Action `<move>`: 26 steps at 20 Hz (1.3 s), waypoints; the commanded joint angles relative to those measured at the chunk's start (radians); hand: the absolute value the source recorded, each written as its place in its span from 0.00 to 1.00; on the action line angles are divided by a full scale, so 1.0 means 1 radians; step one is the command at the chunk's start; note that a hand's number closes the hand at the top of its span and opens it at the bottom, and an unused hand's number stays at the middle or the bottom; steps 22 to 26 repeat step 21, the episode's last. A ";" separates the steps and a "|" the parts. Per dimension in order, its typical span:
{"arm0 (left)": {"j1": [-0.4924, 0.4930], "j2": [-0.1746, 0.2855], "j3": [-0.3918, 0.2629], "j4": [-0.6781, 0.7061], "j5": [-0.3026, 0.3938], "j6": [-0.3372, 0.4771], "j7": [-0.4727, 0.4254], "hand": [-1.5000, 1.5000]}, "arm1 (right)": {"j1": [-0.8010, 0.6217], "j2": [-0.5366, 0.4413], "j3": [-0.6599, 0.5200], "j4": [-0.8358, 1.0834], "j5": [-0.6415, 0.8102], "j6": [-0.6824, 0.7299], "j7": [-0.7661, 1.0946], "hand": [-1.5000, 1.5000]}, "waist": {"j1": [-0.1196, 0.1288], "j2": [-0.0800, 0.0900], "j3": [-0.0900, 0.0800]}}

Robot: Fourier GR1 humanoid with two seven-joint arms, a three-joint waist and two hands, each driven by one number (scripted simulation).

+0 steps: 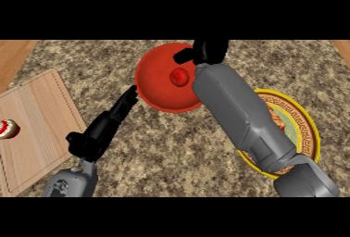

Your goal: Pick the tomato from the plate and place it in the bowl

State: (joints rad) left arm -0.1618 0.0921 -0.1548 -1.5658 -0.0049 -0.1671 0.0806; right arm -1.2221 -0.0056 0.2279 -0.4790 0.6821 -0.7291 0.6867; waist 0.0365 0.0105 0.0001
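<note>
tomato (180, 77) lies in the bowl (153, 90), free of the right hand (209, 51); how far open it is i cannot tell. best lift straight up, clearing the rim.

Red tomato (180, 77), red bowl (153, 90); yellow-rimmed plate (309, 127), brown key-pattern band; speckled brown counter (178, 152); pale wooden board (41, 120).

A small, round, red tomato (180, 77) is found lying inside the bowl (156, 90), near its middle. The bowl, red and round, is set upright at the far middle of the counter (171, 152). The plate (312, 134), yellow-rimmed with a patterned border, is located right of the bowl and nearer; it is partly hidden, and contact between the two cannot be determined.
</note>
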 commanded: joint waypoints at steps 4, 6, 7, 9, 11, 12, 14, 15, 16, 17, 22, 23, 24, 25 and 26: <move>0.073 -0.006 -0.001 0.000 -0.024 0.020 -0.053 0.50 | 0.146 -0.065 -0.109 -0.141 -0.091 -0.101 -0.100 0.00 | -0.037 -0.012 0.000; 0.048 0.011 0.022 -0.040 0.006 0.006 0.028 0.50 | 0.177 -0.093 -0.111 -0.223 -0.087 -0.087 -0.036 0.00 | -0.055 -0.021 0.001; 0.063 0.036 0.038 -0.039 0.010 -0.014 -0.018 0.50 | 0.260 -0.090 -0.120 -0.238 -0.100 -0.139 -0.103 0.00 | -0.049 -0.017 0.001; 0.046 0.016 0.037 -0.026 0.000 0.011 0.003 0.50 | 0.307 -0.134 -0.126 -0.352 -0.105 -0.120 -0.082 0.00 | -0.070 -0.023 0.000; 0.075 -0.018 0.001 0.031 -0.049 0.034 -0.072 0.50 | 0.417 -0.147 -0.109 -0.462 -0.113 -0.101 -0.112 0.00 | -0.070 -0.020 0.000; 0.091 -0.003 0.003 -0.040 -0.009 0.003 -0.024 0.50 | 0.428 -0.168 -0.123 -0.528 -0.126 -0.088 -0.088 0.00 | -0.065 -0.022 0.000; 0.089 0.033 0.050 -0.057 0.011 -0.002 0.006 0.50 | 0.564 -0.240 -0.126 -0.653 -0.177 -0.029 -0.141 0.00 | -0.080 -0.026 0.000; 0.104 0.010 0.014 -0.062 -0.010 0.007 0.002 0.50 | 0.644 -0.229 -0.108 -0.720 -0.174 -0.043 -0.152 0.00 | -0.074 -0.024 0.000; 0.107 -0.004 -0.007 -0.108 -0.017 0.020 0.043 0.50 | 0.692 -0.252 -0.113 -0.775 -0.185 -0.027 -0.145 0.00 | -0.070 -0.024 0.000; 0.024 0.015 0.062 -0.031 0.035 -0.011 0.033 0.50 | 0.721 -0.267 -0.128 -0.825 -0.222 -0.003 -0.166 0.00 | -0.067 -0.018 0.000; 0.064 0.005 0.032 -0.041 0.001 -0.010 -0.012 0.50 | 0.897 -0.331 -0.168 -1.003 -0.322 0.077 -0.240 0.00 | -0.054 -0.014 0.000; 0.064 0.005 0.032 -0.041 0.001 -0.010 -0.012 0.50 | 0.897 -0.331 -0.168 -1.003 -0.322 0.077 -0.240 0.00 | -0.054 -0.014 0.000; 0.064 0.005 0.032 -0.041 0.001 -0.010 -0.012 0.50 | 0.897 -0.331 -0.168 -1.003 -0.322 0.077 -0.240 0.00 | -0.054 -0.014 0.000; 0.064 0.005 0.032 -0.041 0.001 -0.010 -0.012 0.50 | 0.897 -0.331 -0.168 -1.003 -0.322 0.077 -0.240 0.00 | -0.054 -0.014 0.000; 0.064 0.005 0.032 -0.041 0.001 -0.010 -0.012 0.50 | 0.897 -0.331 -0.168 -1.003 -0.322 0.077 -0.240 0.00 | -0.054 -0.014 0.000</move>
